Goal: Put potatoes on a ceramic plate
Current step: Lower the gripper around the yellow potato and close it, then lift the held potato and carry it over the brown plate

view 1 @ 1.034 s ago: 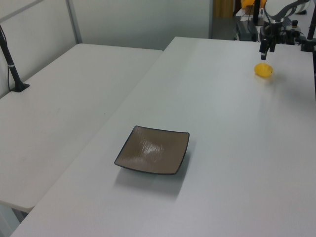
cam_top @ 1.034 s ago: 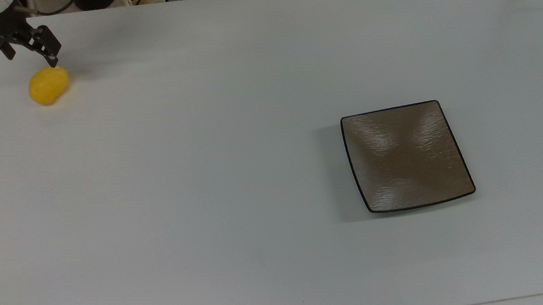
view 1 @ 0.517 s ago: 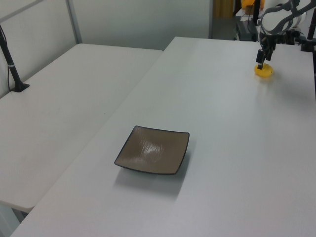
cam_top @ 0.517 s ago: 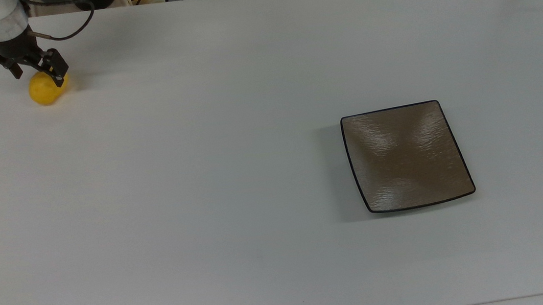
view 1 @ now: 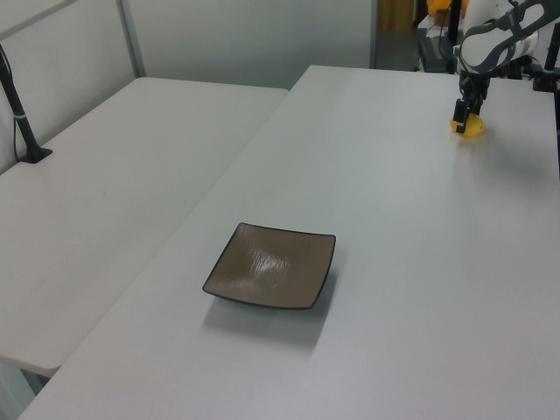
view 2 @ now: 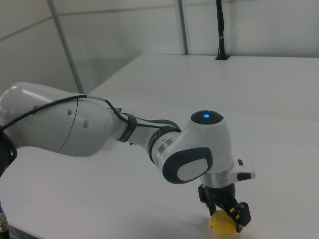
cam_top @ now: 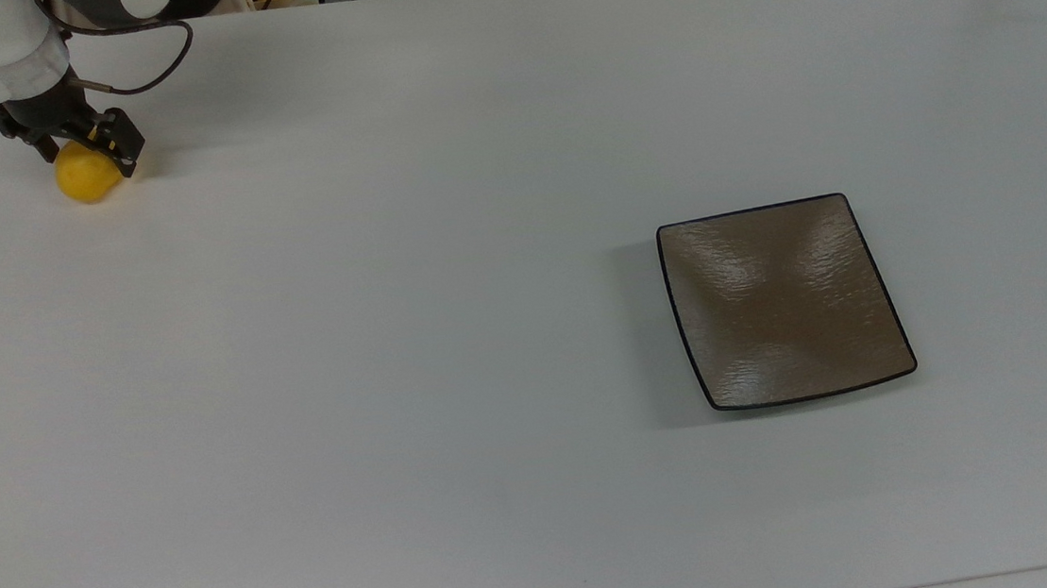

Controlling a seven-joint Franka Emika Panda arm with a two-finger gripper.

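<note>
Down onto the potato (cam_top: 87, 175) at the top view's upper left, the claw (cam_top: 84, 149) has dropped, fingers apart astride it; close squarely before lifting toward the plate (cam_top: 785, 301).

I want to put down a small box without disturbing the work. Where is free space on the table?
The table is bare between the potato and the ceramic plate, and along the top view's bottom edge below the plate. The top view's upper left corner is crowded: the gripper straddles the potato there.
</note>
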